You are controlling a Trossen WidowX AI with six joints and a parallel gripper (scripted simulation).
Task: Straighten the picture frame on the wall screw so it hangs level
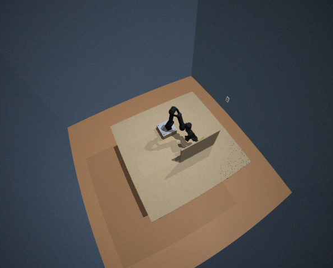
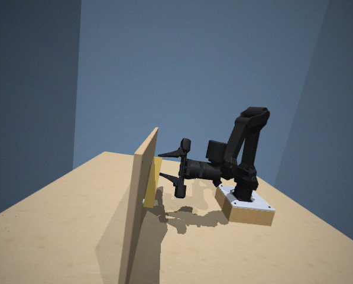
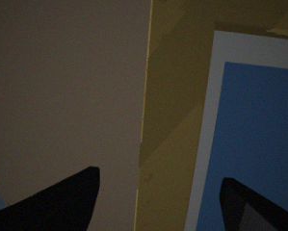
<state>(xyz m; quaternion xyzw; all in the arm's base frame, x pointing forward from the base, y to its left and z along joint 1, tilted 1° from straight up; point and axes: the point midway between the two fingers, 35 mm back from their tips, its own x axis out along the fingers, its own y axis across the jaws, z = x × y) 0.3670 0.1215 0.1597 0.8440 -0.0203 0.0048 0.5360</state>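
Observation:
The picture frame (image 2: 152, 186) (image 3: 172, 90) has a yellow border, a white mat and a blue picture. It hangs on the arm's side of the upright wooden wall panel (image 2: 138, 198) (image 1: 201, 148) (image 3: 66, 77). The screw and the notched strip are hidden behind it. My gripper (image 2: 159, 165) (image 3: 161, 183) (image 1: 196, 139) is open and points straight at the panel. Its fingertips are just in front of the frame's upper part, one above the other in the exterior view. In the wrist view one finger is over the bare panel and the other over the picture, with the frame's edge between them. Nothing is held.
The arm's base block (image 2: 246, 210) (image 1: 165, 130) stands on the table (image 2: 63, 213) behind the gripper. The wall panel rises from the table right in front of the fingers. The table sits on an orange floor (image 1: 102, 201) in a blue-walled room.

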